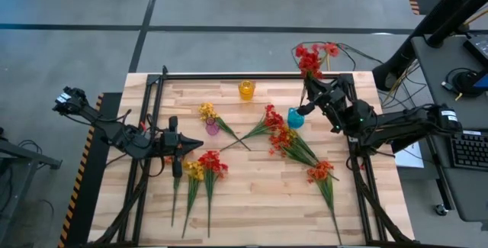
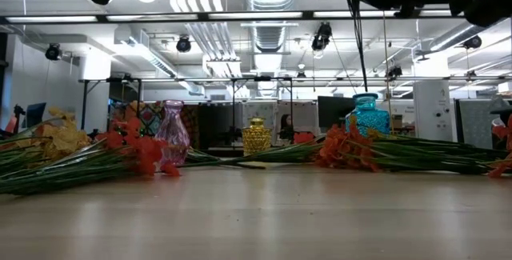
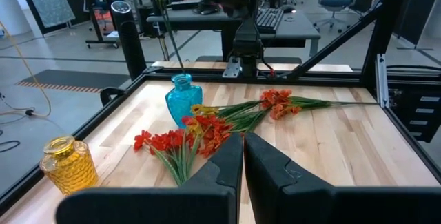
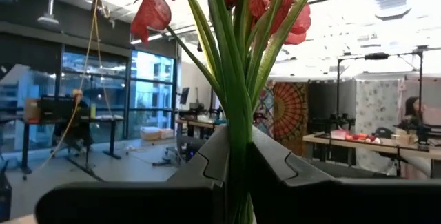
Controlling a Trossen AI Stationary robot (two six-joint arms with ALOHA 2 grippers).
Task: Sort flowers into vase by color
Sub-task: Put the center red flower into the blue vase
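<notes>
My right gripper [image 1: 310,89] is above the table's far right part, shut on a red flower spray [image 1: 309,56] that stands above the blue vase [image 1: 296,117]. In the low view its stem [image 2: 352,36] runs down to the blue vase's [image 2: 366,116] mouth. A purple vase [image 1: 213,128] and a yellow vase [image 1: 245,89] stand on the table. Other red, orange and yellow sprays lie flat on the table [image 1: 286,137], [image 1: 202,168]. My left gripper [image 1: 198,145] hovers shut over the table's left part, touching nothing. My right gripper pinches the red spray's green stems [image 4: 238,124] between its two fingers, below the blossoms [image 4: 155,7]. The fingers come about level from the table's right side and lie across the stems. The spray stands nearly upright, its blossoms above the fingers and its stem running down toward the blue vase.
A black frame [image 1: 229,75] runs around the table. Orange sprays lie near the right edge [image 1: 322,173]; a yellow and red bunch lies by my left gripper. A yellow spray [image 1: 207,111] lies beside the purple vase. Bare wood shows at the near middle [image 1: 259,202].
</notes>
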